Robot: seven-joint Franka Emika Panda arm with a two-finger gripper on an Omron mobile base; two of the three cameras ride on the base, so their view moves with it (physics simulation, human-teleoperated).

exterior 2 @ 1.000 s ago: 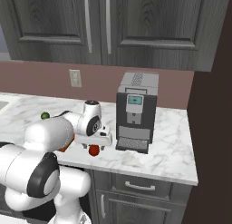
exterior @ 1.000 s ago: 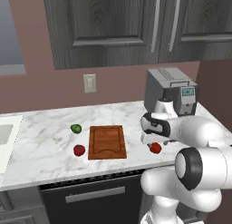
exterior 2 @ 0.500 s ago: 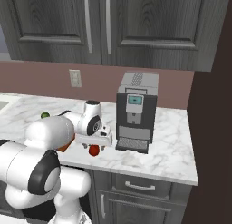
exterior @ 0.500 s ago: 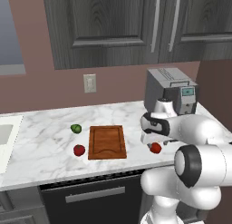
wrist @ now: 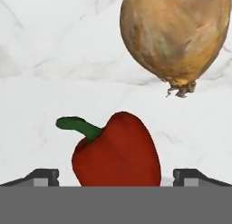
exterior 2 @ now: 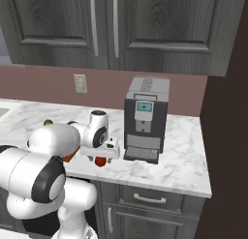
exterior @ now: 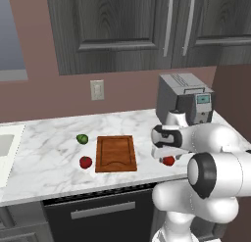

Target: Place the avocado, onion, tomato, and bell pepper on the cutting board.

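In the hand view the red bell pepper [wrist: 117, 153] with its green stem lies on the marble between my fingertips [wrist: 44, 175]. My gripper [wrist: 117, 178] is open just above it. The tan onion [wrist: 176, 35] sits just beyond the pepper. From the left base view my gripper [exterior: 165, 156] hangs over the bell pepper [exterior: 169, 161], right of the reddish-brown cutting board [exterior: 115, 154]. The green avocado [exterior: 82, 138] and the red tomato [exterior: 86, 162] lie left of the board. In the right base view my gripper [exterior 2: 101, 156] hovers over the bell pepper [exterior 2: 100, 161].
A grey coffee machine [exterior: 186, 100] stands on the counter behind the hand, close to the arm. A sink edge [exterior: 6, 144] shows at the far left. The counter's front edge runs just in front of the pepper.
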